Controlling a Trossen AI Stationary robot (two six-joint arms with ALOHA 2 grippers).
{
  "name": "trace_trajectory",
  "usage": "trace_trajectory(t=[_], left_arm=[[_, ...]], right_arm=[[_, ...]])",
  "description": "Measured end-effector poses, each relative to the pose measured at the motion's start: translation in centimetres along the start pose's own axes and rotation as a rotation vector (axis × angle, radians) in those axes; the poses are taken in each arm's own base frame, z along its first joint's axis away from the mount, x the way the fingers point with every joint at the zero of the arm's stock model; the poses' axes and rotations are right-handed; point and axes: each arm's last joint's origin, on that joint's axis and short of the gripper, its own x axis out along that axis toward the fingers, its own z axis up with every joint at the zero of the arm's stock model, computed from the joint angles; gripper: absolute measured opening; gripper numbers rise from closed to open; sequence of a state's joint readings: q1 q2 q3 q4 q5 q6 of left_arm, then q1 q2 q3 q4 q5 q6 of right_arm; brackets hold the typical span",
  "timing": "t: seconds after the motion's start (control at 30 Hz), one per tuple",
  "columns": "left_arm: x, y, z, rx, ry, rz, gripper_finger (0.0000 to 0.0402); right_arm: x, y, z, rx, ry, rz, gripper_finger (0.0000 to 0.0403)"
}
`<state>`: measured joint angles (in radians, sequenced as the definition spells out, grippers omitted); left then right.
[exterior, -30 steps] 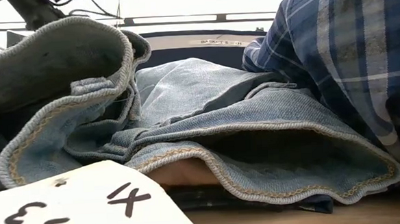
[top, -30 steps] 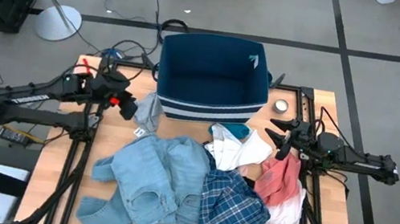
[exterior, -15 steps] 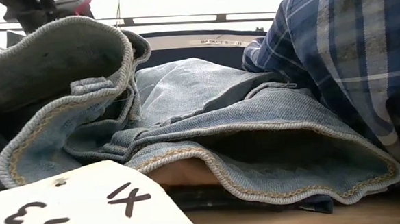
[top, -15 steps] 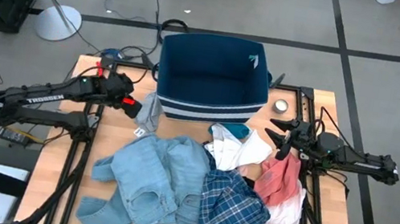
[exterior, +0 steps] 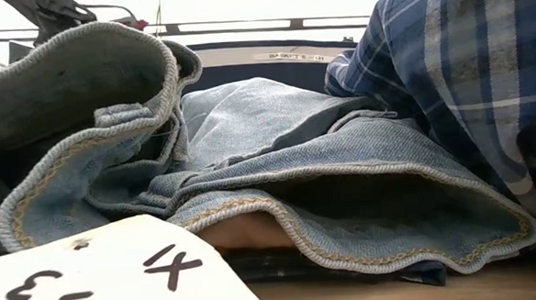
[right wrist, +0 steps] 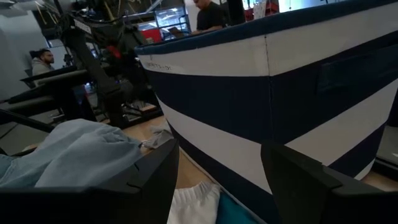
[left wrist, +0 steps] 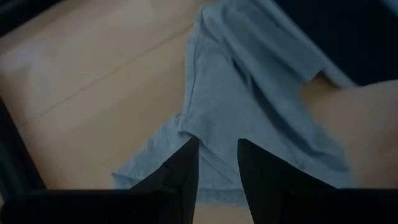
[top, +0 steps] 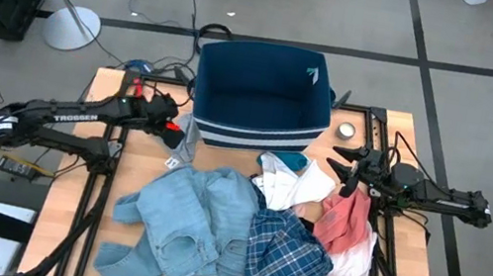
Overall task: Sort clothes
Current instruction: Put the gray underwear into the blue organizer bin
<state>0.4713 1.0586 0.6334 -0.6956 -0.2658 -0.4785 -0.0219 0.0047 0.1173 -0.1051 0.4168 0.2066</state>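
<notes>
Left gripper (top: 171, 126) fingers (left wrist: 180, 171) parted, empty, directly over small grey-blue garment (left wrist: 242, 118) beside striped bin (top: 258, 100); cloth runs lengthwise ahead of fingertips. Right gripper (top: 347, 168) spread wide, empty, just beside salmon-red garment (top: 345, 220).

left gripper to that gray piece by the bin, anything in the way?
Nothing visible. The left gripper sits right over the gray garment, its fingers apart above the cloth, which lies on bare table beside the navy bin. The right gripper waits across the pile.
</notes>
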Motion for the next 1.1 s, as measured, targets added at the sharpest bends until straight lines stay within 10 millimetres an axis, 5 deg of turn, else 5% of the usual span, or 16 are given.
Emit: trace_trajectory(t=[0.97, 1.1], left_arm=[[6.1, -1.4, 0.2, 0.179, 0.187, 0.044, 0.0117], [6.3, -1.5, 0.0, 0.189, 0.204, 0.05, 0.008]], right_arm=[[0.0, 0.0, 0.0, 0.0, 0.0, 0.0, 0.023], [0.0, 0.0, 0.0, 0.0, 0.0, 0.0, 0.023]])
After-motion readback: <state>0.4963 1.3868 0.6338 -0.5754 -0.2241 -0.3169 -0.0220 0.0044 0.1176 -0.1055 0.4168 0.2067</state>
